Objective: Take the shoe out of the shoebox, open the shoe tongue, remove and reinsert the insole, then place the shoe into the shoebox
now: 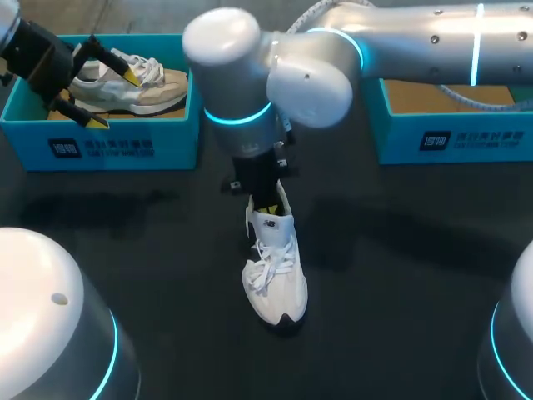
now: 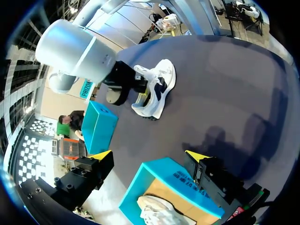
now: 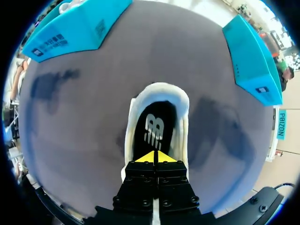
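Shoe: the white shoe (image 1: 275,279) stands upright on the table (image 1: 400,292), outside both boxes and directly beneath the right gripper (image 3: 154,158).
Insole: the dark insole (image 3: 153,126) lies flat inside the opening, just ahead of the right fingertips.
Long axis: the heel collar is ahead of the right gripper and the tongue and laces are under and behind it, with the toe towards the robot.
Right gripper: its yellow tips are pressed together at the tongue end of the opening. Whether they pinch anything is unclear.
Left gripper (image 1: 115,98): the fingers are spread wide and empty above the left shoebox (image 1: 100,137), which holds a second, beige shoe (image 1: 133,87). The white shoe is well apart from this gripper.
Right shoebox (image 1: 450,125): it sits beside the right arm, and no shoe is seen inside.
Nearer arm: the right arm, clearly, so the tongue or insole work is probably its job.
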You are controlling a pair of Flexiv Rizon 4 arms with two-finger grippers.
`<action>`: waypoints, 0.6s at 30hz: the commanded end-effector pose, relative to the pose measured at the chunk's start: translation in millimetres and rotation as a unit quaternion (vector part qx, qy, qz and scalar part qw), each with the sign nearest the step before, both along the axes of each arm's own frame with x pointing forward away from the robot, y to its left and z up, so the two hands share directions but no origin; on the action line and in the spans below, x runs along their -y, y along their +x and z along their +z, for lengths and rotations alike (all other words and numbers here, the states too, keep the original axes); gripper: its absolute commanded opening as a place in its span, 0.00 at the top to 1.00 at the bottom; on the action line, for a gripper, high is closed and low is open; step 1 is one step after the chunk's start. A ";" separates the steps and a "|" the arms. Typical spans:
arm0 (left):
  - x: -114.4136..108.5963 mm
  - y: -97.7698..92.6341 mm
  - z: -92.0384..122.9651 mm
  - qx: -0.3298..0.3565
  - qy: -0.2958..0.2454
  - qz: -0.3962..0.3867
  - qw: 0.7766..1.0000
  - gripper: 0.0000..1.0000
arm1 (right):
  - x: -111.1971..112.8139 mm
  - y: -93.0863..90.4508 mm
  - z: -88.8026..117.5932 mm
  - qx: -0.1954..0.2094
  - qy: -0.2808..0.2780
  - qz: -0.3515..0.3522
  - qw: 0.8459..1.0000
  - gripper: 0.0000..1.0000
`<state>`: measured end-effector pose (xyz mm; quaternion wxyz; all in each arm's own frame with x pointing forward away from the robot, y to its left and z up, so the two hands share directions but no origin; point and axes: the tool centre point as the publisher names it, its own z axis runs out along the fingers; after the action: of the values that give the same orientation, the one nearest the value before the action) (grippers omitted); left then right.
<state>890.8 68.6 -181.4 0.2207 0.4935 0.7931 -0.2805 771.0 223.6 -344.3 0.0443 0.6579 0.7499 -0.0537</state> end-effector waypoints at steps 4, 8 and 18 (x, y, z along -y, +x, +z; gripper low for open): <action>0.0 -0.4 0.5 0.000 0.002 0.000 1.000 0.00 | 9.5 -2.7 12.9 -0.061 0.017 -0.010 0.998 1.00; 0.0 -0.4 0.5 0.000 0.002 0.000 1.000 0.00 | 9.0 -9.1 16.0 -0.085 0.020 -0.024 0.996 1.00; 0.0 -0.4 0.5 0.000 0.002 0.000 1.000 0.00 | 3.8 -17.3 -0.4 -0.113 0.050 -0.034 0.992 0.59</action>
<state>890.8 68.6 -181.4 0.2207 0.4936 0.7931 -0.2805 754.9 220.9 -339.3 -0.0717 0.6736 0.7294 -0.0959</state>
